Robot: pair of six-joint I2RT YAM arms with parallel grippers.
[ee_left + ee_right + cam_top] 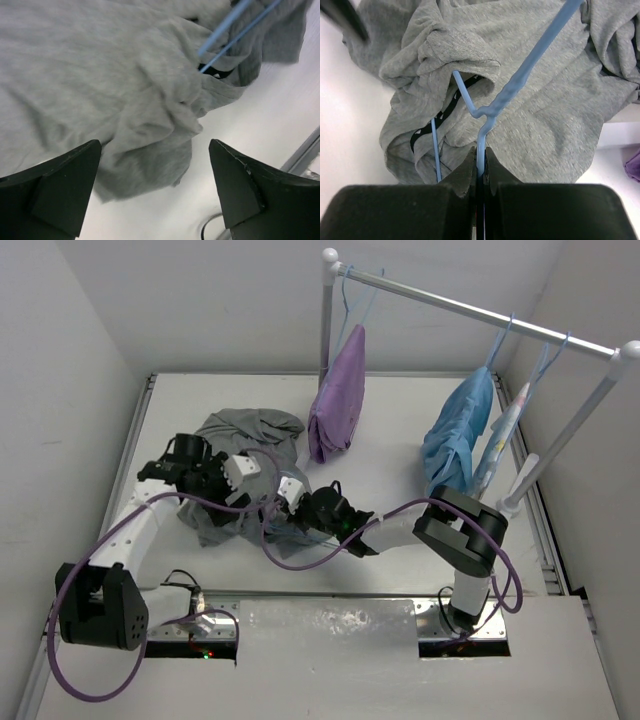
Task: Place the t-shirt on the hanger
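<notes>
The grey t-shirt (240, 455) lies crumpled on the white table at centre left. In the right wrist view the t-shirt (560, 115) fills the frame, with its black neck label showing. The pale-blue wire hanger (520, 80) lies across it, one arm running into the neck opening. My right gripper (480, 162) is shut on the hanger's wire just below its twisted neck; in the top view the right gripper (297, 502) is at the shirt's near right edge. My left gripper (155, 180) is open and empty above a bunched edge of the shirt (100, 75); the hanger's wires (225, 37) show beyond.
A clothes rack bar (470, 308) stands at the back right on two posts. A purple garment (337, 395), a light-blue garment (458, 435) and a pale patterned one (505, 430) hang from it. Purple cables loop near the arm bases. A metal rail (300, 155) edges the table.
</notes>
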